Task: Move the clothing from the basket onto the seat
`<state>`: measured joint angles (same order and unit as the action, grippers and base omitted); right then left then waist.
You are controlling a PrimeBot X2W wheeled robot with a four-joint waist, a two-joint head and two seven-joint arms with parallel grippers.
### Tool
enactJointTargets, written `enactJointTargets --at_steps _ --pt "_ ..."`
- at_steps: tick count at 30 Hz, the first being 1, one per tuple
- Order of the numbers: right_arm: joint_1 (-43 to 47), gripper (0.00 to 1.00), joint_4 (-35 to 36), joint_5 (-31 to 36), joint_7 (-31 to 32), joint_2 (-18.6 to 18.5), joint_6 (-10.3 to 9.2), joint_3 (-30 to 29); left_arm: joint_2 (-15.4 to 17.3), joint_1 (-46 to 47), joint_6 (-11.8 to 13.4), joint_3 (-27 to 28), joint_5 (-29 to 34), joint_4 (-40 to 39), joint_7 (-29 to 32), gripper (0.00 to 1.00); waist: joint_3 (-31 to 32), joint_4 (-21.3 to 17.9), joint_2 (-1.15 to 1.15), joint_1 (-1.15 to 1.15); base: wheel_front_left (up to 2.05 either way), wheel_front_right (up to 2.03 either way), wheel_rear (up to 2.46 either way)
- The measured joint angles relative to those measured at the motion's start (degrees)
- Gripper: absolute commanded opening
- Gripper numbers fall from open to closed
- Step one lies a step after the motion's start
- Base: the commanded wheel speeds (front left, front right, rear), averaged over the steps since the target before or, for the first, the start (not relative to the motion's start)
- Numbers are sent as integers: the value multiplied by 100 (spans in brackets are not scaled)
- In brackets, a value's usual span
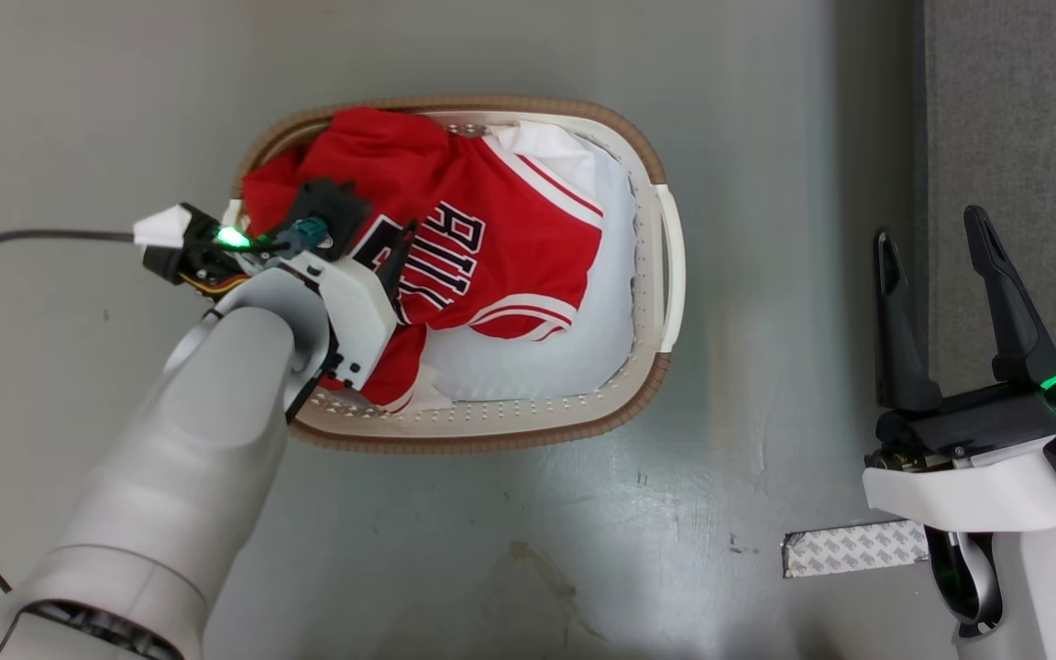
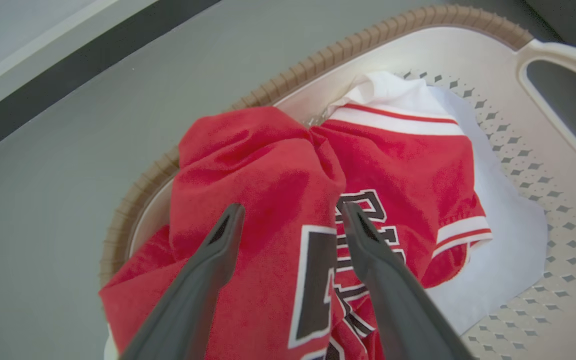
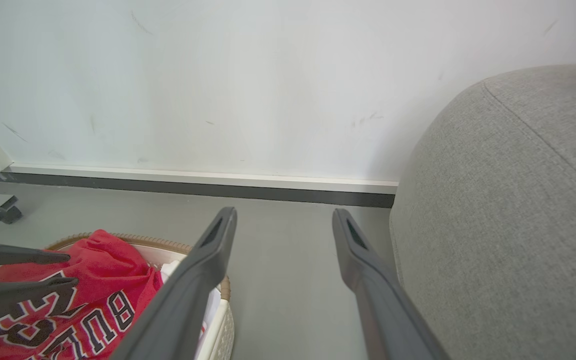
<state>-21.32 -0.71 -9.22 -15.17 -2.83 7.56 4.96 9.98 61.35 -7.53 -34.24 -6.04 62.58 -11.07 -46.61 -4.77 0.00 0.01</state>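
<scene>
The red clothing (image 1: 491, 238) with black-and-white letters lies bunched in the cream basket (image 1: 491, 429), covering its left and middle. My left gripper (image 2: 292, 210) reaches down into the basket and stands open, its two fingers spread just over the red fabric (image 2: 263, 165) near the big number. The right wrist view shows the same open gripper (image 3: 68, 270) from the side, against the clothing (image 3: 103, 260). At the lower right my right gripper (image 1: 931, 229) hangs open and empty over the floor, beside the grey seat (image 1: 1023, 137), whose rounded edge (image 3: 508, 225) is close.
A white cloth (image 1: 537, 357) lines the basket under the jersey. A patch of grey tape (image 1: 853, 547) lies on the floor near my right arm. A dark cable (image 1: 33, 236) runs off to the left. A wall with a dark baseboard (image 3: 193, 187) stands behind the basket.
</scene>
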Motion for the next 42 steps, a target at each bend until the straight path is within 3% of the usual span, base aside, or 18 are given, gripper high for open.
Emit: enactJointTargets --at_steps 8,15,16,17,18,30,37,42 --pt "-41 100 8 -75 -1 -1 0 78 -19 287 1 -307 112 449 198 100 -173 -119 0 0 0 0 0" --pt "-40 100 36 -76 -1 -1 0 202 -32 559 238 -504 256 758 381 100 -416 -139 0 0 0 0 0" --pt "-41 100 34 -79 -1 -1 0 220 -49 561 265 -519 261 789 402 47 -437 -142 0 0 0 0 0" --pt "-46 100 29 -81 -1 -1 0 233 -55 563 299 -527 261 814 401 19 -447 -150 0 -1 0 0 0" --pt "-55 100 22 -90 -1 -1 0 246 -54 567 316 -534 261 838 397 0 -450 -162 0 -1 0 0 0" --pt "-93 100 -253 -250 0 0 0 201 -313 185 269 -183 -294 803 -258 0 94 -106 0 -1 0 0 0" --pt "176 100 -623 -339 0 1 0 213 -432 -521 200 -23 -634 372 -392 0 950 31 0 -2 0 0 0" --pt "475 100 -835 -398 0 1 0 276 -434 -1190 202 177 -877 -437 -405 0 1737 133 0 -2 0 0 0"
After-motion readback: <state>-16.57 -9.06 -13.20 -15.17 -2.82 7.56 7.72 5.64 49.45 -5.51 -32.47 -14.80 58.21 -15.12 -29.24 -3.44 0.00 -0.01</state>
